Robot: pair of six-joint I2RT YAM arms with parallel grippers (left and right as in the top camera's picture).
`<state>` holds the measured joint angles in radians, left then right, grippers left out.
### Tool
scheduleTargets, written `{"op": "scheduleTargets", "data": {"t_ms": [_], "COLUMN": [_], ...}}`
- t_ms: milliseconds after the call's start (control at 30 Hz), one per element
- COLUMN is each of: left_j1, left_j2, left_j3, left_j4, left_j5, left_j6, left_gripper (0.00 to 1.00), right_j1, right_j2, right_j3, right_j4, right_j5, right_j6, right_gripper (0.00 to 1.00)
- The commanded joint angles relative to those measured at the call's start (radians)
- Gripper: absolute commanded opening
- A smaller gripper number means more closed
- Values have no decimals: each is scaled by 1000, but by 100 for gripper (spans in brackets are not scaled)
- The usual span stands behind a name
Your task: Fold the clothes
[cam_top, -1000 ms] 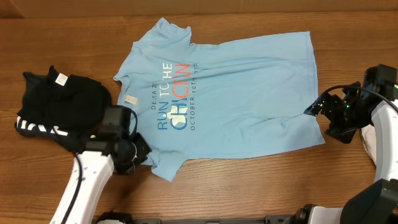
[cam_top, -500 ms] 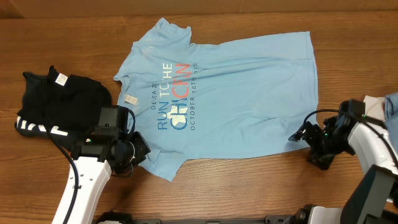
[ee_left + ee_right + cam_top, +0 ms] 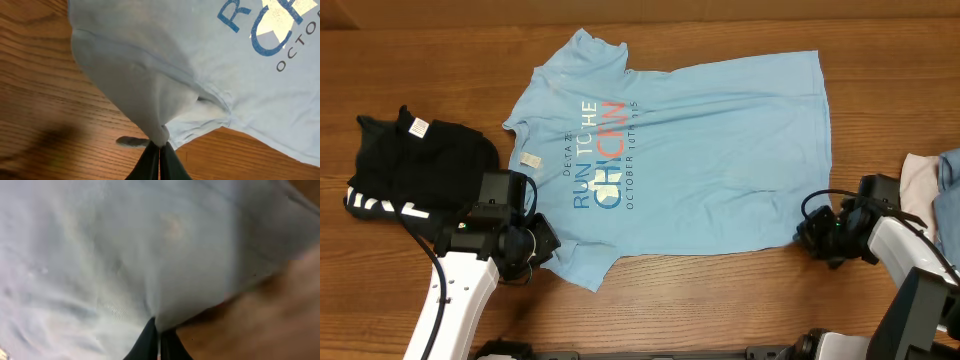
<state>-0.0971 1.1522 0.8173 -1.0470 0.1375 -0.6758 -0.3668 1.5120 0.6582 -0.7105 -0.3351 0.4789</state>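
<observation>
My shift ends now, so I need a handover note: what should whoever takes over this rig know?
Left claw: shut on the light-blue T-shirt at its near sleeve.
Right claw: shut on the shirt's near hem corner.
Things: T-shirt spread flat, print up, on the table; black garment bunched at the left.
Done: both grips set.
To do: every fold.
</observation>
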Motion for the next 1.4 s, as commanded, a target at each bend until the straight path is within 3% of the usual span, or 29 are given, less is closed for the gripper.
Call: {"op": "scheduleTargets", "data": {"t_ms": [0, 267, 400, 600, 867, 1300, 1367], "left_j1": [7, 7, 7, 7, 55, 59, 60], "left_j2": [-5, -127, -173, -124, 1, 206, 215], "left_j3": [24, 157, 161, 164, 191, 191, 191], "left_j4": [-25, -243, -254, 2, 300, 539, 539], "left_j5": [-6, -7, -61, 14, 8, -87, -119], "left_j6": [21, 5, -31, -8, -8, 0, 0], "left_gripper": [4, 4, 4, 4, 4, 4, 4], "right_j1": [0, 1, 1, 1, 1, 7, 18], "right_j2": [-59, -494, -475, -322, 121, 142, 142], "right_j3": [37, 45, 55, 243, 385, 387, 387], "right_j4": [-138, -408, -414, -438, -268, 211, 243], "right_j5": [45, 20, -51, -103, -250, -383, -381], "right_j6": [-41, 13, 20, 10, -127, -2, -2], "right_gripper": [4, 4, 4, 4, 4, 4, 10]}}
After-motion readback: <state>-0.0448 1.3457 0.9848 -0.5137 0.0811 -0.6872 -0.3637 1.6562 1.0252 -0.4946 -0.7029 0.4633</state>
